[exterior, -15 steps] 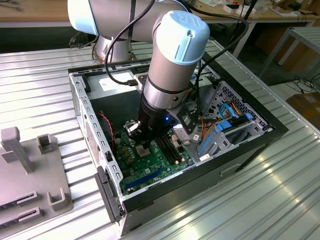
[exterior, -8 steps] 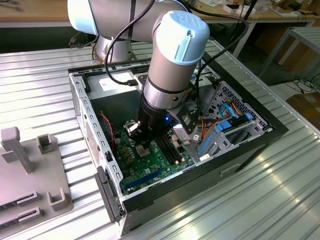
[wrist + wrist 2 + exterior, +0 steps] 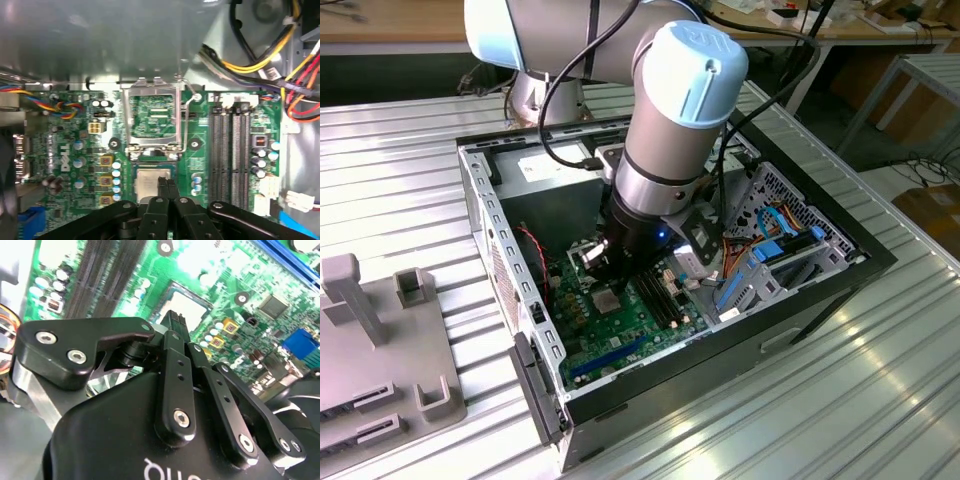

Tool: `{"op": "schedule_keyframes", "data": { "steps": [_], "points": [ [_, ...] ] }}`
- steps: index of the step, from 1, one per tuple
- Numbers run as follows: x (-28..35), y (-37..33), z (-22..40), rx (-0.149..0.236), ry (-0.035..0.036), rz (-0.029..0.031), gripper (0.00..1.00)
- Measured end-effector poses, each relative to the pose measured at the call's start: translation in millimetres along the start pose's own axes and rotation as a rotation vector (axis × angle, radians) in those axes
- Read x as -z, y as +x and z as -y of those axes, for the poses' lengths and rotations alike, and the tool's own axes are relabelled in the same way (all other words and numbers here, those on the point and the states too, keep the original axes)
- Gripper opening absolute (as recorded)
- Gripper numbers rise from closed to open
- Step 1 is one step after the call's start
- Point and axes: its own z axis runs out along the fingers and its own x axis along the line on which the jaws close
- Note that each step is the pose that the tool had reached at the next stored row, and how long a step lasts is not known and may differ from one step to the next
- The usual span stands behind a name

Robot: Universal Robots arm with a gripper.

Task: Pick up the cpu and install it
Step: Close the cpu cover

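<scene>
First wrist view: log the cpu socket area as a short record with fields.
cpu: silver square, lying in the socket on the green motherboard
hand: fingers together, tips over the cpu's edge; contact unclear
retention frame: flipped open beside the socket
memory slots: long black rows, apart from the hand

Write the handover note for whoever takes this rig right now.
The gripper is shut, its fingertips together just above the cpu; whether they touch it cannot be told.
The cpu lies flat in the socket on the green motherboard, inside the open computer case.
Done: the cpu is placed in the socket.
Left: the metal socket cover stands open.
</scene>
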Motion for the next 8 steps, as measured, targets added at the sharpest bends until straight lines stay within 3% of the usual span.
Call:
{"op": "schedule_keyframes", "data": {
  "steps": [2,6,8],
  "points": [
    [2.2,-1.0,0.0,0.011,0.0008,-0.0014,0.11],
    [15.4,-0.8,-0.7,0.027,0.0013,-0.0036,0.11],
    [16.1,-1.1,-0.7,0.052,0.002,-0.0047,0.11]
  ]
}}
